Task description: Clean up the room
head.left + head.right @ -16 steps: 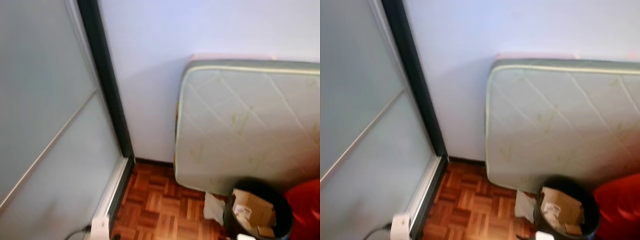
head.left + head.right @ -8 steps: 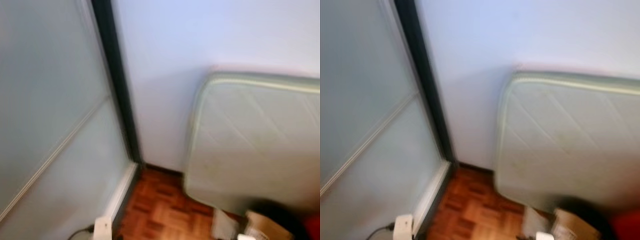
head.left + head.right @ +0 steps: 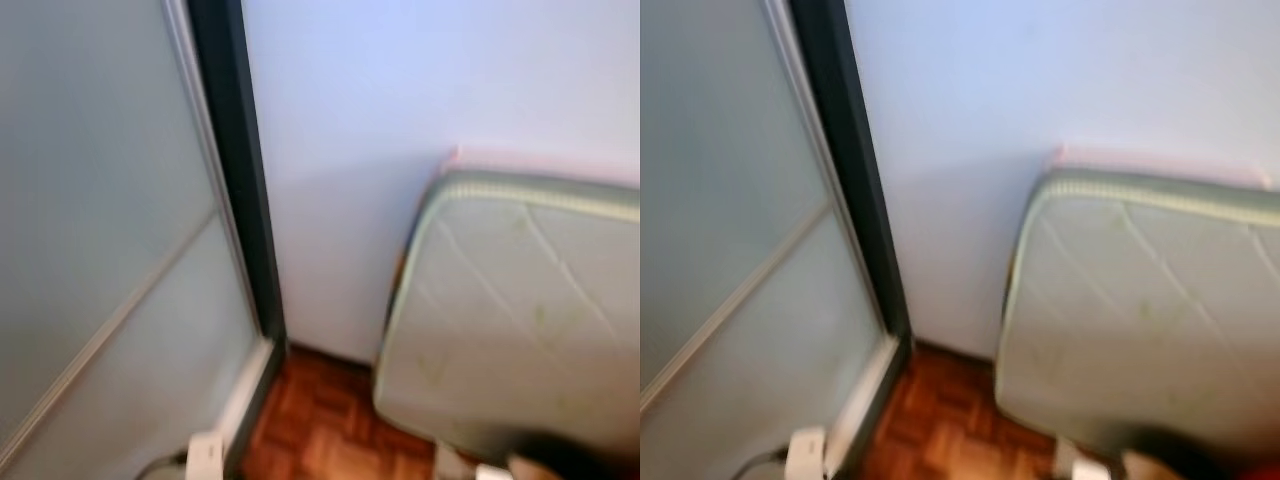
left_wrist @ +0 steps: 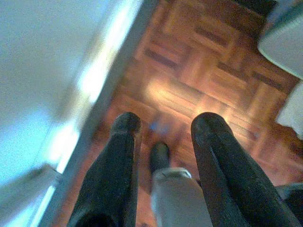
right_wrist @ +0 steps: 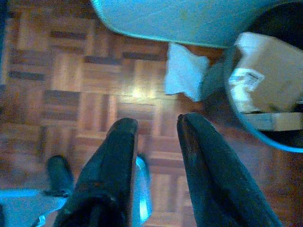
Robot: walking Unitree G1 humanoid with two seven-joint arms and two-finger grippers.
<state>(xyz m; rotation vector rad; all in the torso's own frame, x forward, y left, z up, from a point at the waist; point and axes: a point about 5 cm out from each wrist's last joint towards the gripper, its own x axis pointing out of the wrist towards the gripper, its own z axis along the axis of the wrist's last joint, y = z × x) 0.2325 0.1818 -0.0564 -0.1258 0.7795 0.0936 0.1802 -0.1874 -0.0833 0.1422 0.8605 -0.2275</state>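
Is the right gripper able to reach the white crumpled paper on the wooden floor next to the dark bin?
Probably yes. The right gripper hangs open above bare parquet floor, and nothing lies between it and the white crumpled paper beside the dark bin. It must lower.

a home bedroom corner — mattress against the wall, parquet floor, frosted sliding door.

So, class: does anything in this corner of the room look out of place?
Yes. A white crumpled paper lies on the parquet floor just outside the dark bin, not in it. A mattress also stands on edge against the wall, an odd spot.
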